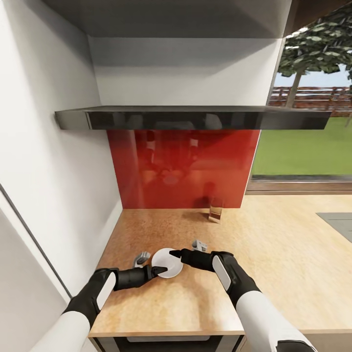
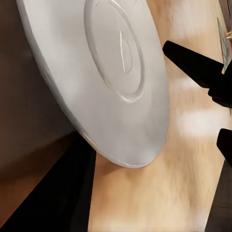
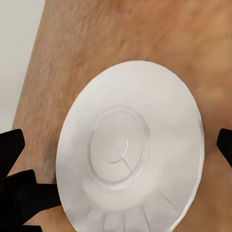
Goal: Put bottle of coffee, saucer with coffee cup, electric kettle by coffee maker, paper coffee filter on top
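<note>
My left pincer [image 1: 157, 270] is at the saucer's rim, the fingers spread wide, at about 8 o'clock of the dish as my head camera sees it. In the left wrist view the saucer [image 2: 104, 72] looms close and tilted, one dark finger [image 2: 58, 193] running under its rim. My right pincer [image 1: 177, 253] sits at the saucer's 2 o'clock edge, its tip over the rim; whether it is open or closed I cannot tell from the head view. In the right wrist view one finger [image 3: 226, 145] shows at one side and the saucer [image 3: 129, 147] lies face up between, so the jaws look spread wider than the dish. The black mass at the other side there is my left pincer [image 3: 21, 195].

The saucer is above or on the counter [image 1: 274, 274], around the middle of its depth. At 1 o'clock from the saucer, well apart, a small glass [image 1: 216, 211] stands near the red backsplash [image 1: 195, 166]. A dark shelf [image 1: 195, 118] runs above the backsplash. A white wall [image 1: 54, 161] bounds the counter at 9 o'clock, and a window [image 1: 308, 132] with grass and a tree lies at 2 o'clock.
</note>
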